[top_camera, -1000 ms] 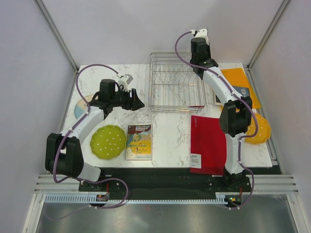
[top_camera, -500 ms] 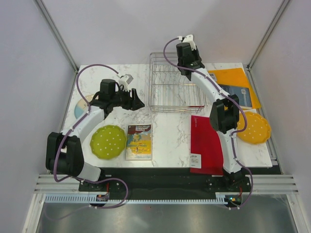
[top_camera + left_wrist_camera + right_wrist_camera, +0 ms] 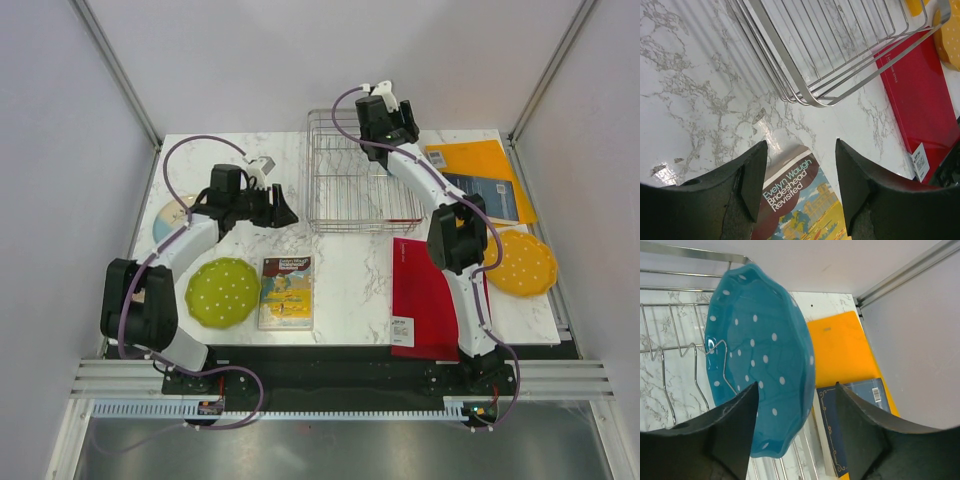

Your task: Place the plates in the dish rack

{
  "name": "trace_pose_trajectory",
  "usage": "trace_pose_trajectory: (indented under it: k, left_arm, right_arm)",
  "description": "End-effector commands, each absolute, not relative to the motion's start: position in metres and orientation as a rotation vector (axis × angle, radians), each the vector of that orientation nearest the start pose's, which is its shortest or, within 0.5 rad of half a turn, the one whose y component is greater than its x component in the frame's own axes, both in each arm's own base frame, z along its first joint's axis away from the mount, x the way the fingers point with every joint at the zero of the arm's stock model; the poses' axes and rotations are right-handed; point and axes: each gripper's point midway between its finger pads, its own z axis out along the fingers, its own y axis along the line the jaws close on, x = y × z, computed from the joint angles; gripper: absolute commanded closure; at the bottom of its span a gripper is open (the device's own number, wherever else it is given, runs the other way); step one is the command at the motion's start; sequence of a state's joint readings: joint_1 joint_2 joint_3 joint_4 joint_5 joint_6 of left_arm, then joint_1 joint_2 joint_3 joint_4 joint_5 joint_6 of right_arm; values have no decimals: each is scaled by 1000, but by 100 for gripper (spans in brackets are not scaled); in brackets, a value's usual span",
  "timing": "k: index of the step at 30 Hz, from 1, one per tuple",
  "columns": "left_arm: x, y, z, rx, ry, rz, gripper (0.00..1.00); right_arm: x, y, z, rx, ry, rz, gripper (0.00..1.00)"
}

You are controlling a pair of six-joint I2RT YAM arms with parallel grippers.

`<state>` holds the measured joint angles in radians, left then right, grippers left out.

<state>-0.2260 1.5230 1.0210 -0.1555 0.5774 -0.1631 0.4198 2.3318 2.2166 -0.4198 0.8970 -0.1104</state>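
Note:
A teal blue plate [image 3: 757, 355] with white dots stands on edge among the prongs of the silver wire dish rack [image 3: 350, 185]. My right gripper [image 3: 796, 386] hangs over the rack's back right part [image 3: 380, 130], open, its fingers wide on either side of the plate's rim. My left gripper [image 3: 285, 215] is open and empty, low over the table left of the rack [image 3: 805, 60], behind a book. The lime green plate [image 3: 222, 292] lies front left and the orange-yellow plate [image 3: 522, 262] at the right. A cream-and-pale-blue plate [image 3: 165, 220] is half hidden by the left arm.
An illustrated book [image 3: 286, 290] lies in front of the rack beside the lime plate. A red flat folder [image 3: 428, 295] lies front right under the right arm. An orange folder [image 3: 480, 165] with a dark blue book [image 3: 480, 195] sits right of the rack.
The right arm has shifted slightly left and down over the rack, and its jaws now stand wide around the teal plate. The orange-yellow plate is uncovered. The left arm has barely moved.

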Motion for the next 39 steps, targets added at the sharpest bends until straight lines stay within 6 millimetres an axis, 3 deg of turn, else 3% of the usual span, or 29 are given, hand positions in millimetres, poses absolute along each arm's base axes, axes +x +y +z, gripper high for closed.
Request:
trace_pose_trajectory:
  k: [1,2,4,5,7,8,9,10,11,12,13,14,15,16,17,18,19,20,21,22,23,27,28,31,39]
  left_arm:
    - [384,-193,166,364,2144,-874,36]
    - [385,-193,168,366,2138,-872,36]
    - [388,-192,174,371,2117,-862,36]
    - [389,-192,179,377,2105,-852,36]
    - [394,-189,190,377,2075,-816,35]
    - [396,-187,194,374,2063,-796,35]
    - [403,-181,199,348,2053,-743,35]
    - [407,-177,204,328,2043,-710,32]
    - [410,-173,208,313,2032,-681,31]
    - [415,-169,212,299,2023,-640,27]
    - [417,-167,213,293,2020,-624,23]
    - [420,-166,212,289,2022,-614,23]
    - [422,-164,212,290,2021,-596,23]
    - [423,-164,211,292,2023,-592,24]
    - [424,-163,207,290,2033,-588,24]
    - [424,-164,206,293,2035,-593,24]
    - [423,-165,204,296,2039,-599,25]
    - [422,-167,204,301,2041,-618,26]
    - [421,-169,203,304,2044,-629,27]
    - [421,-170,203,306,2044,-636,28]
    - [420,-171,202,307,2047,-646,28]
    - [416,-173,201,309,2050,-667,28]
    - [415,-173,202,311,2048,-666,28]
    - [414,-170,201,313,2045,-649,28]
    - [403,-167,195,312,2059,-643,28]
  right_arm:
    - [586,103,266,81,1872,-708,27]
    - [581,101,282,101,1851,-692,25]
    - [573,93,293,129,1842,-681,21]
    - [560,84,317,168,1820,-659,19]
    - [547,65,312,258,1863,-565,14]
    - [524,51,322,275,1909,-519,14]
    - [517,54,316,312,1950,-380,14]
    - [503,29,287,344,2037,-385,15]
    - [477,17,295,381,2062,-345,15]
    - [463,8,286,399,2101,-326,15]
    - [442,-8,254,395,2193,-367,15]
    - [422,-16,258,376,2205,-377,15]
    - [409,-22,248,347,2244,-393,17]
    - [391,-33,222,277,2334,-436,18]
    - [378,-39,225,260,2331,-438,18]
    - [369,-46,221,239,2349,-445,19]
    - [357,-56,204,207,2409,-419,21]
    - [351,-56,205,183,2411,-396,25]
    - [344,-65,199,199,2436,-374,37]
    - [335,-74,186,173,2484,-356,43]
    - [329,-70,177,147,2523,-302,46]
    - [293,-77,137,44,2670,-358,47]
    - [280,-77,119,14,2731,-367,49]
    - [269,-76,98,-80,2786,-360,52]
    - [287,-72,77,-116,2766,-310,53]
